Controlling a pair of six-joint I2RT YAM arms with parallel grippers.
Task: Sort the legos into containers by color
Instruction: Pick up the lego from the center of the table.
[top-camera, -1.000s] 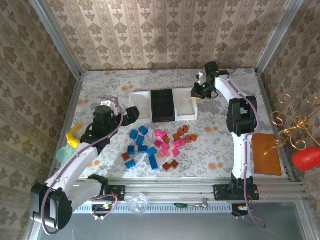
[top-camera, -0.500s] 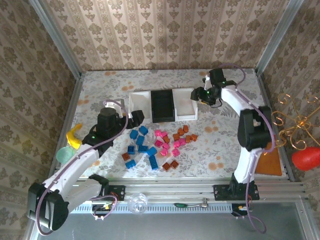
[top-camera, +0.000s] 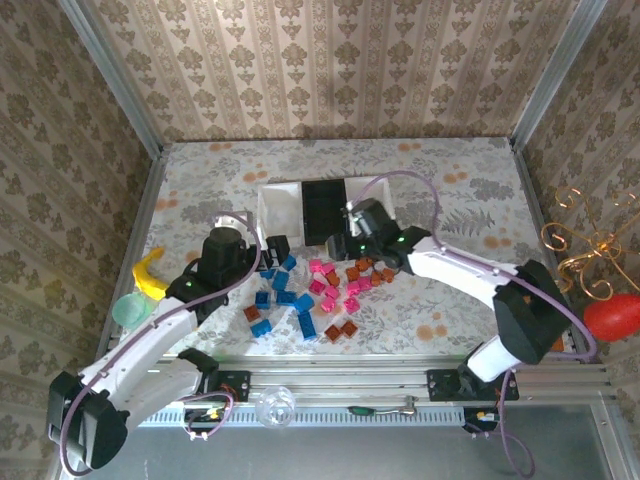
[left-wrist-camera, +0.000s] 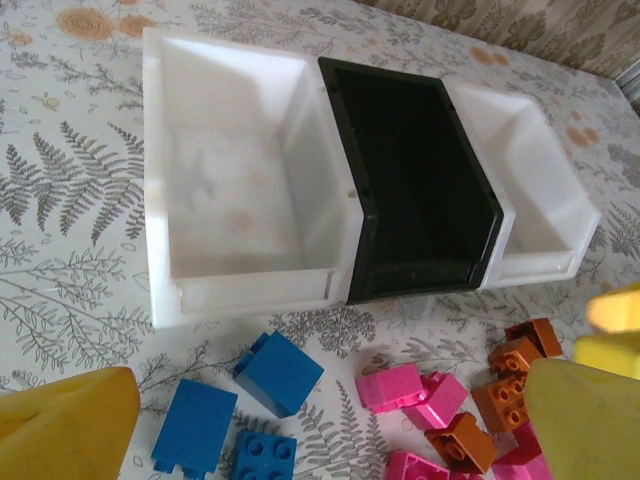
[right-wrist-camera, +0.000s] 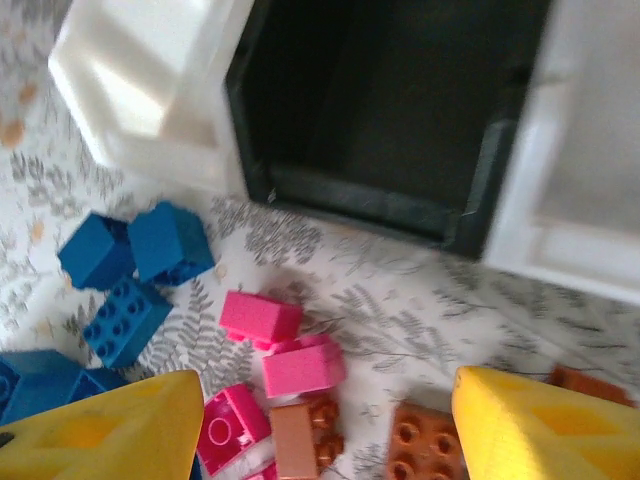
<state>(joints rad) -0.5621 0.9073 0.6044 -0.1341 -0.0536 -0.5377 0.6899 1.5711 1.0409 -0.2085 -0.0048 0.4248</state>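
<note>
Both arms stretch low over the tabletop's middle, fingers spread wide and released.
The left gripper (top-camera: 277, 246) and right gripper (top-camera: 341, 240) hover by the near rim of the 3 joined containers (left-wrist-camera: 160, 200), which look empty; the legos (top-camera: 322, 287) lie scattered just nearer.
</note>
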